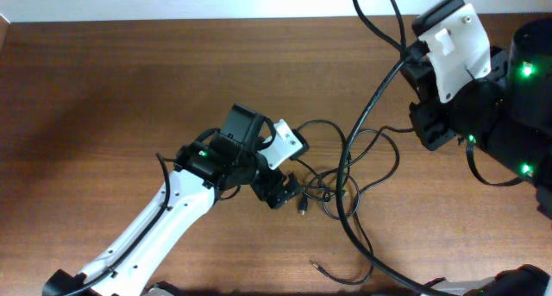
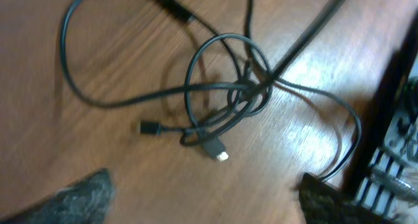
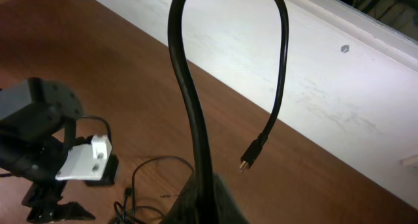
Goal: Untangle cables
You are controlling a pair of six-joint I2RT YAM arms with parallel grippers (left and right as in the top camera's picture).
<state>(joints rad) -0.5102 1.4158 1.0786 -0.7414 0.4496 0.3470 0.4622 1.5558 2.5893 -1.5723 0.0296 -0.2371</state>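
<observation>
Nearest us, the left hand (image 1: 286, 192) hovers just above the cable tangle (image 2: 251, 87) on the desk (image 1: 103, 89), fingers wide apart. Beyond the tangle, our right hand (image 3: 204, 208) is clamped tight on one cable (image 3: 185, 87), plug end (image 3: 245, 164) dangling free.

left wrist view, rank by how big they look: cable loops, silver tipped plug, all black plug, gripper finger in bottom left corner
1. cable loops
2. left gripper's finger, inflated by nearness to the camera
3. silver tipped plug and black plug, about alike
</observation>
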